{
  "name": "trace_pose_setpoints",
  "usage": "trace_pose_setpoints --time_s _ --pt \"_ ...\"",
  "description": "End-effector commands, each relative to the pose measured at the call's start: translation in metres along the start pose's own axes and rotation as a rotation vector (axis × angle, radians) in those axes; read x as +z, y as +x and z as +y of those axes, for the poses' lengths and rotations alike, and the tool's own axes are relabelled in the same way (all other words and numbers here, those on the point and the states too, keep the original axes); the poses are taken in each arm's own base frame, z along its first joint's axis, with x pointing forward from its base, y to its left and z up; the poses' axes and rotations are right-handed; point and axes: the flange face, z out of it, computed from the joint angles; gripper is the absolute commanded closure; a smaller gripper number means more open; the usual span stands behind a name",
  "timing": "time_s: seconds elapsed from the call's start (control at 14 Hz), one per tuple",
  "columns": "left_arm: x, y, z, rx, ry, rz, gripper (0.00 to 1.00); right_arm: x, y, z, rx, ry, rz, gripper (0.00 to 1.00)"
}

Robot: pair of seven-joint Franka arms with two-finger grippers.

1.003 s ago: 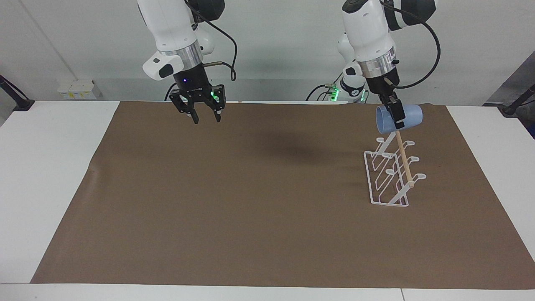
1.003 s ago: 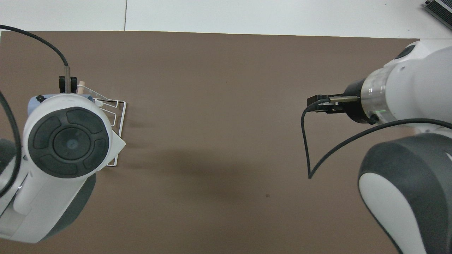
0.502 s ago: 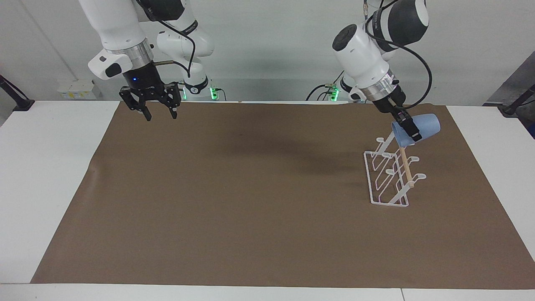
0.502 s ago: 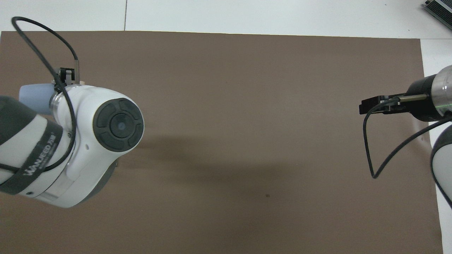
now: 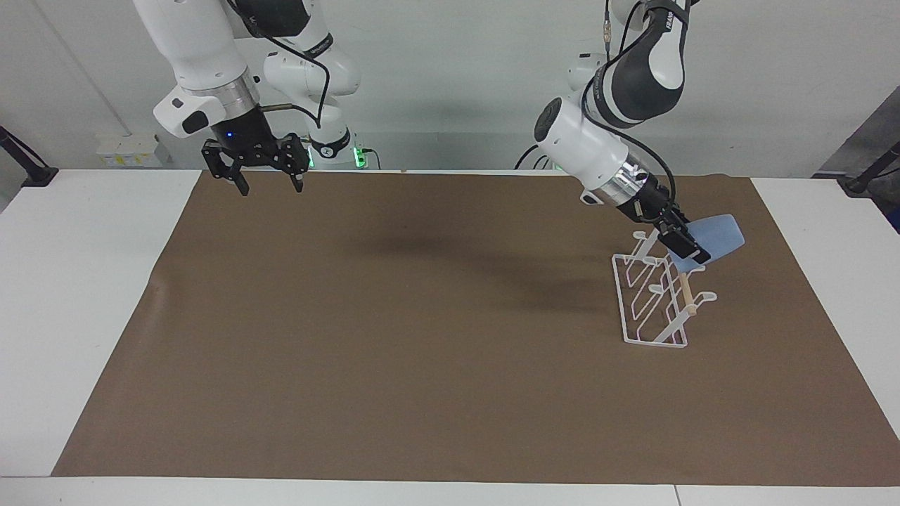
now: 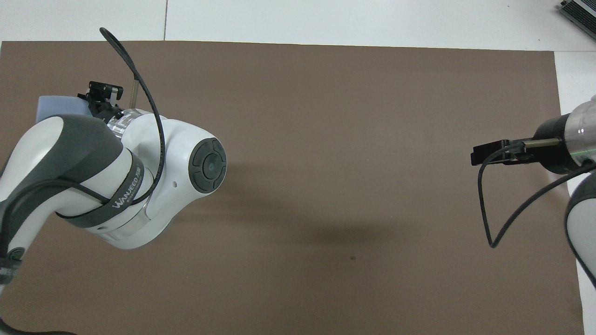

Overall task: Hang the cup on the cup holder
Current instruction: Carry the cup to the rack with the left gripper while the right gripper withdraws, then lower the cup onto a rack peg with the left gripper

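Observation:
The light-blue cup (image 5: 721,237) hangs tilted, its mouth slanting down toward the cup holder (image 5: 650,302), a white wire rack with a wooden rod. My left gripper (image 5: 685,246) is shut around the cup's body, over the rack's end nearest the robots. Whether the cup rests on a prong I cannot tell. From overhead, the cup (image 6: 58,106) peeks out beside the left gripper (image 6: 100,100), and the left arm hides the rack. My right gripper (image 5: 271,188) hangs open and empty over the mat's edge at the right arm's end, also seen as the right gripper (image 6: 484,153) overhead.
A brown mat (image 5: 422,316) covers most of the white table (image 5: 70,281). The rack stands on the mat toward the left arm's end. Cables loop from both wrists.
The left arm has leaned over and brought the cup lower, mouth tipping down at the rack's near end. The right gripper has swung out toward its own end of the table and spread wider.

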Motion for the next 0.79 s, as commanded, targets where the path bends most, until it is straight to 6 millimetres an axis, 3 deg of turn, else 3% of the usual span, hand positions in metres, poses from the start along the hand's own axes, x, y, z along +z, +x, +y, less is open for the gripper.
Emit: trace_pose_setpoints --time_s 0.0,0.29,0.72 --pt "0.010 0.034 0.005 -0.002 0.004 -0.113 1.00 0.000 -0.011 0.009 0.004 -0.022 -0.003 0.00" --pt "0.032 0.064 0.009 0.002 -0.001 -0.211 1.00 -0.001 -0.011 0.021 -0.001 -0.023 0.000 0.00" --pt "0.045 0.087 0.013 0.030 0.008 -0.247 1.00 -0.001 -0.010 0.024 -0.042 -0.020 0.001 0.00"
